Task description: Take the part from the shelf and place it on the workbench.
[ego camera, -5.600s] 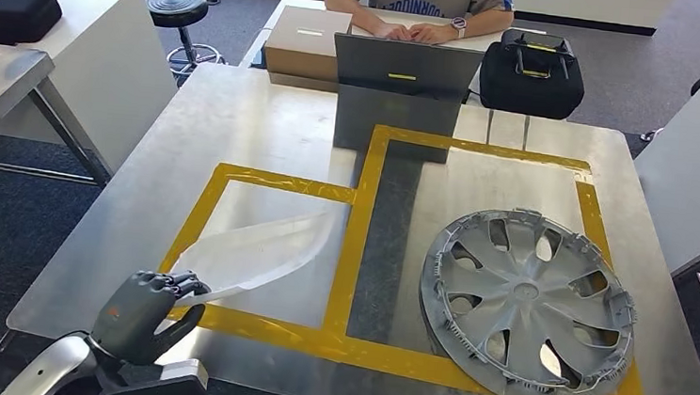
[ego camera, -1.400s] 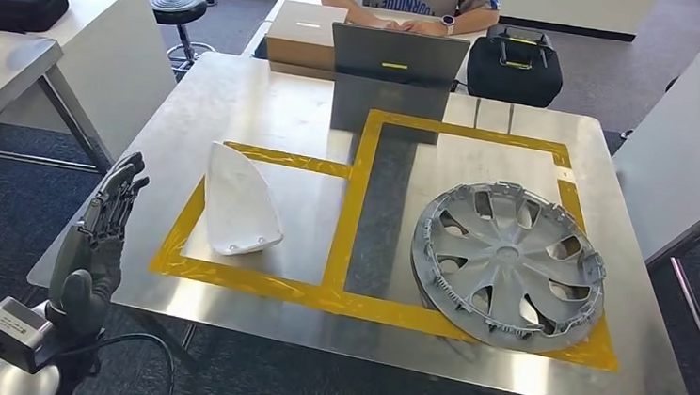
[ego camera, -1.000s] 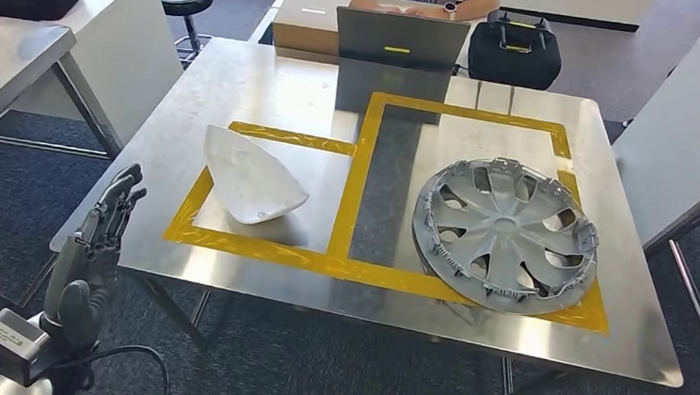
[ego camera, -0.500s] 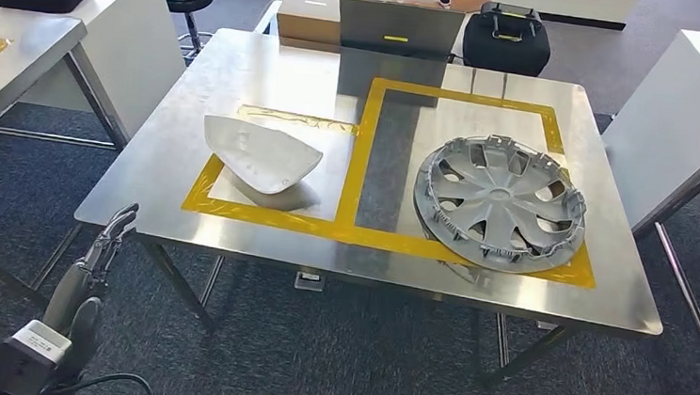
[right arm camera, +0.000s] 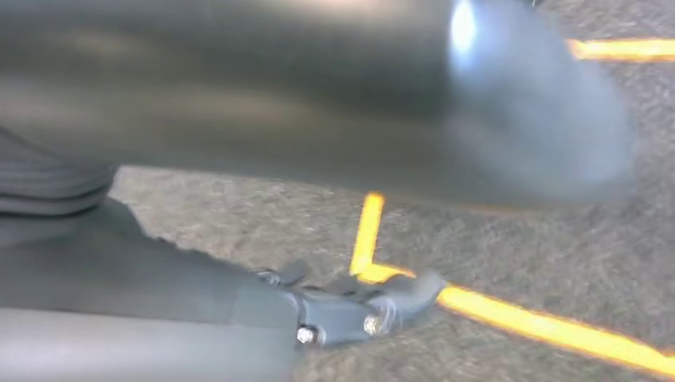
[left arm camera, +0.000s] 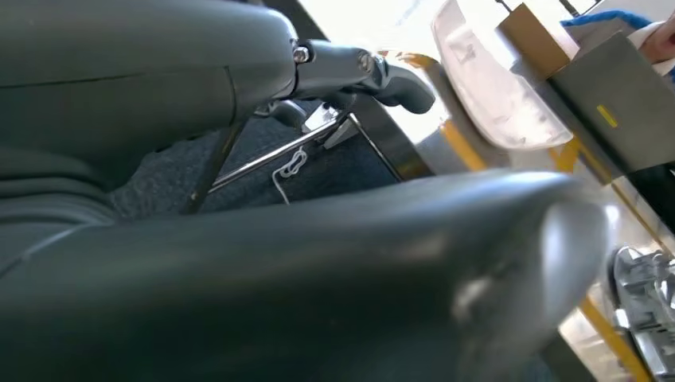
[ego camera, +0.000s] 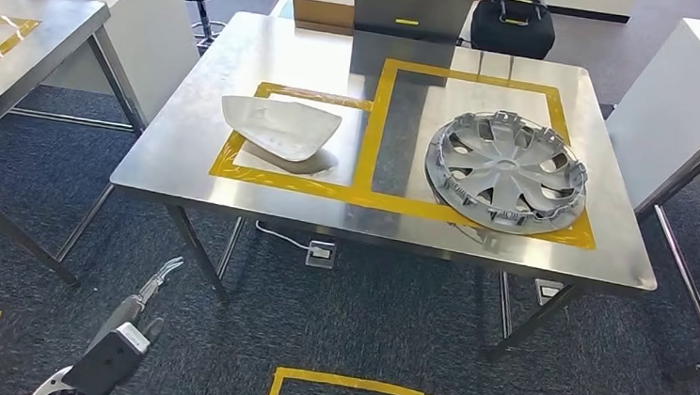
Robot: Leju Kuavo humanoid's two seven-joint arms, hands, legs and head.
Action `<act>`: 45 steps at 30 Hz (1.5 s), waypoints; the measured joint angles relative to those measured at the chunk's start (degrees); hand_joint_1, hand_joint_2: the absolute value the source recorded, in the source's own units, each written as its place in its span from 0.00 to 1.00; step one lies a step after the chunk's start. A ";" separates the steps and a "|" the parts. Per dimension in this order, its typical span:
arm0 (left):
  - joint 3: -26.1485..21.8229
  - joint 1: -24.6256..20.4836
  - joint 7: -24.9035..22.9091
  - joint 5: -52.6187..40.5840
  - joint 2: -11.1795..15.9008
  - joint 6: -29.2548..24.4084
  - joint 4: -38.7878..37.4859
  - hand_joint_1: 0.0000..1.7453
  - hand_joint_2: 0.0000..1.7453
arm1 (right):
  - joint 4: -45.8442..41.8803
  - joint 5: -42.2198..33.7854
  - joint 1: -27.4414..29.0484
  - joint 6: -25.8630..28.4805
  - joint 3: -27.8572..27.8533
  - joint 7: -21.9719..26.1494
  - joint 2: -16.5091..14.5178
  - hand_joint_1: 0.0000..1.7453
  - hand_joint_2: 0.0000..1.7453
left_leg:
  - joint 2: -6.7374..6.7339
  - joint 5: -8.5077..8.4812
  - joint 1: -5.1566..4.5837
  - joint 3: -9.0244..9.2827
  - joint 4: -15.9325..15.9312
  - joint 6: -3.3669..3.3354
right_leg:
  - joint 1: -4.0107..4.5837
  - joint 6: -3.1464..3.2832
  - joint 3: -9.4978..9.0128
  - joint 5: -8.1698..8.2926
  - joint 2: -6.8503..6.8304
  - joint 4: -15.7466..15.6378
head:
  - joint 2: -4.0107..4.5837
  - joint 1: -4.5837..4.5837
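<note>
Head view – part: we see the white part [ego camera: 281,128] lying on the worktop [ego camera: 245,43], inside the smaller yellow-taped box, well ahead of our left hand [ego camera: 153,282].
Head view – left hand: it hangs low over the carpet, fingers apart and holding nothing.
Head view – change: a second ago the worktop edge sat nearer the picture's bottom; now the whole scene lies farther off, so we judge the camera has backed away, not the part. The hand has dropped from beside the worktop.
Head view – neighbour: the grey wheel cover [ego camera: 506,172] sits in the larger box, beyond the part from the hand.
Left wrist view – part: the part [left arm camera: 493,87] shows past the fingertips, untouched.
Right wrist view – right hand: the right hand [right arm camera: 350,306] hangs over carpet and yellow floor tape; fingers loosely extended, nothing held.
Task meaning: placement looks complete.
</note>
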State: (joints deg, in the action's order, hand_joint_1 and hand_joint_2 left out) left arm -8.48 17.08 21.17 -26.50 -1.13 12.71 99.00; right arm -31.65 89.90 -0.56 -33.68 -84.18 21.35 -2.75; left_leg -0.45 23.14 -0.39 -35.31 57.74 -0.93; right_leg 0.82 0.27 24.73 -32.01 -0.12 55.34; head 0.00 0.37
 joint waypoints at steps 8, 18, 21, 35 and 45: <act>-2.09 0.44 -1.09 -5.64 -0.08 1.48 -12.16 0.00 0.00 | 0.07 0.15 0.02 0.13 -0.80 0.01 -0.07 0.00 0.00 | 0.34 10.91 0.94 -3.02 15.12 2.52 | -0.79 0.96 6.21 5.45 -0.53 -0.12 | 0.00 -0.75; -11.23 -2.17 -2.06 -12.49 0.22 5.76 -33.47 0.00 0.00 | 4.63 0.13 -0.20 4.37 -0.83 -0.98 2.44 0.00 0.00 | 0.30 7.45 1.23 8.05 -0.95 0.21 | -1.43 -2.35 11.10 7.06 -0.41 3.21 | 0.00 -0.79; -15.62 -3.16 -2.61 -14.32 0.15 7.07 -39.85 0.00 0.00 | 7.15 0.11 -0.50 5.99 -0.66 -1.45 3.49 0.00 0.00 | 0.05 5.92 1.06 6.08 -0.90 -0.81 | -1.50 -2.84 13.98 -0.77 -0.31 12.91 | 0.00 -0.06; -35.10 -4.83 -16.12 -22.44 -5.36 16.88 -50.48 0.00 0.00 | 15.17 0.15 -1.77 10.11 2.99 -1.81 7.51 0.00 0.00 | 0.41 7.50 0.72 -0.26 5.15 1.56 | -0.53 1.04 3.01 3.96 -0.40 -1.19 | 0.00 0.03; -45.15 -7.48 -19.27 -22.68 -8.34 21.29 -51.58 0.00 0.00 | 17.47 -1.45 -1.61 10.39 3.70 -2.11 7.45 0.00 0.00 | 0.57 10.01 1.47 10.93 -0.76 2.33 | -1.13 -1.15 10.70 8.69 -0.80 2.27 | 0.00 -0.95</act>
State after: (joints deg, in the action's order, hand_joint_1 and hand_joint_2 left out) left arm -53.63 9.60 1.90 -49.17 -9.46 34.00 47.42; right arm -14.18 88.45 -2.17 -23.29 -80.48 19.23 4.70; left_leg 0.11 33.15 1.09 -24.38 56.98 1.40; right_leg -0.31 -0.87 35.43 -23.32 -0.92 57.61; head 0.00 -0.58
